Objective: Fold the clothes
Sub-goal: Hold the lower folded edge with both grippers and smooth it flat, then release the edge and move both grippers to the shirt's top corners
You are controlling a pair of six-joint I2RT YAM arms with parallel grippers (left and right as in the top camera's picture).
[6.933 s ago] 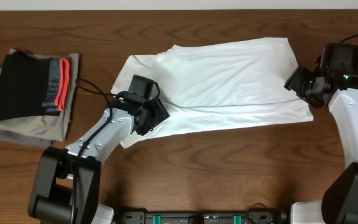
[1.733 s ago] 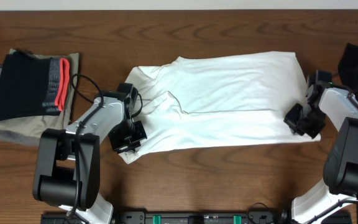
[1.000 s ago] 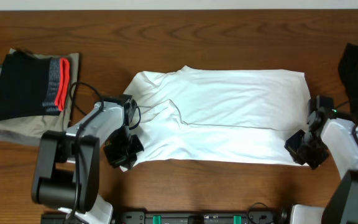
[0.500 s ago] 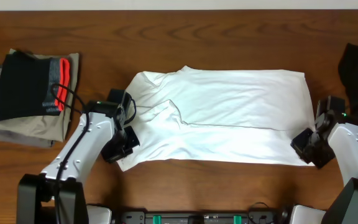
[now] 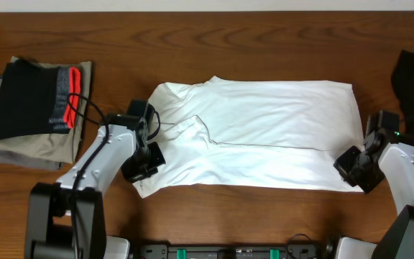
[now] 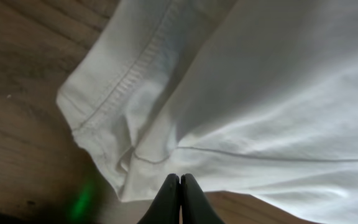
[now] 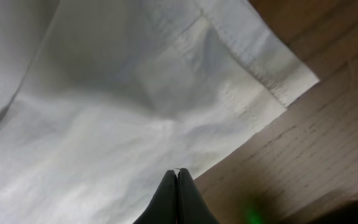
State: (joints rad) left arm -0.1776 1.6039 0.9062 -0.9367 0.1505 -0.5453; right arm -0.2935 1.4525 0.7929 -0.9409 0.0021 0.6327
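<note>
A white garment [image 5: 264, 122] lies flat across the middle of the table, folded lengthwise with a crease along its middle. My left gripper [image 5: 141, 169] is at its lower left corner. In the left wrist view the gripper [image 6: 179, 178] is shut, its tips just over the hem of the white garment [image 6: 260, 93], with nothing seen between them. My right gripper [image 5: 351, 169] is at the lower right corner. In the right wrist view it [image 7: 177, 172] is also shut, above the edge of the white garment [image 7: 104, 93], which lies flat.
A stack of folded clothes [image 5: 34, 101], black with a red and grey band on khaki and grey pieces, sits at the far left. A black garment [image 5: 412, 79] lies at the right edge. Bare wooden table [image 5: 264, 216] runs along the front.
The white garment has stayed still over the last second. Both grippers have shifted slightly at its lower corners, the left one a little up and right.
</note>
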